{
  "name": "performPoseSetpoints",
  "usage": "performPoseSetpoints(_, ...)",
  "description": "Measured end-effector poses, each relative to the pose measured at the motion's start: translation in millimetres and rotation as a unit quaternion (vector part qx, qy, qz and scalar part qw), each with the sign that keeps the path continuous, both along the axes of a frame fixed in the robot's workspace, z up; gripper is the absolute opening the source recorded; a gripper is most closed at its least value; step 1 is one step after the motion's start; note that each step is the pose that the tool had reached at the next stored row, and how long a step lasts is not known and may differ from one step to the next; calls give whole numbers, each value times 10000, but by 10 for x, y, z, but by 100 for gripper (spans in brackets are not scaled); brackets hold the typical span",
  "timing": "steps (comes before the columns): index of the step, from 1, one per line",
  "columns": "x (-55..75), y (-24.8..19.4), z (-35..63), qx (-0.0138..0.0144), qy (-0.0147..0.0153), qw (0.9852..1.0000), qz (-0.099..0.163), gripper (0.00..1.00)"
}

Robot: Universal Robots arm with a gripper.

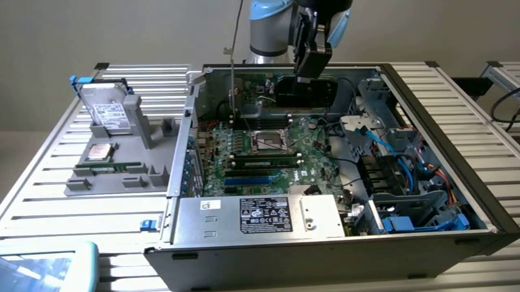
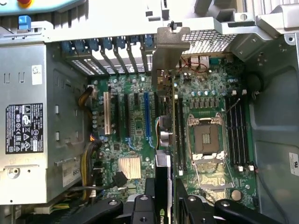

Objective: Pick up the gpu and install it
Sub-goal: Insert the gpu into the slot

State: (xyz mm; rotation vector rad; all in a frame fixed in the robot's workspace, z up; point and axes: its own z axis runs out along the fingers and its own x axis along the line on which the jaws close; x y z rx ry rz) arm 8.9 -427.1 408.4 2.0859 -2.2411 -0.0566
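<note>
one hand [image 2: 164,189] grips the gpu [image 1: 305,94] edge-on over the motherboard [image 2: 135,126]; the black label [image 2: 24,128] on the power supply [image 2: 63,112] is illegible.

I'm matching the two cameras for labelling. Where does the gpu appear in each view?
Exterior view: the gpu hangs in the gripper above the far end of the motherboard.
Wrist view: the gpu is edge-on in the gripper, over the expansion slots.
Shared landmark: the CPU socket, just beside the gpu in the wrist view.
</note>
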Motion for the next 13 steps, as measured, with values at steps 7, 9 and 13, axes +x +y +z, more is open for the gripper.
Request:
performPoseSetpoints(7, -14, 0, -27, -23, -1, 10000, 17, 27)
performPoseSetpoints(9, -23, 0, -44, -38, -3, 10000, 42, 27)
performPoseSetpoints(13, -77, -2, -85, -40, -49, 10000, 51, 27)
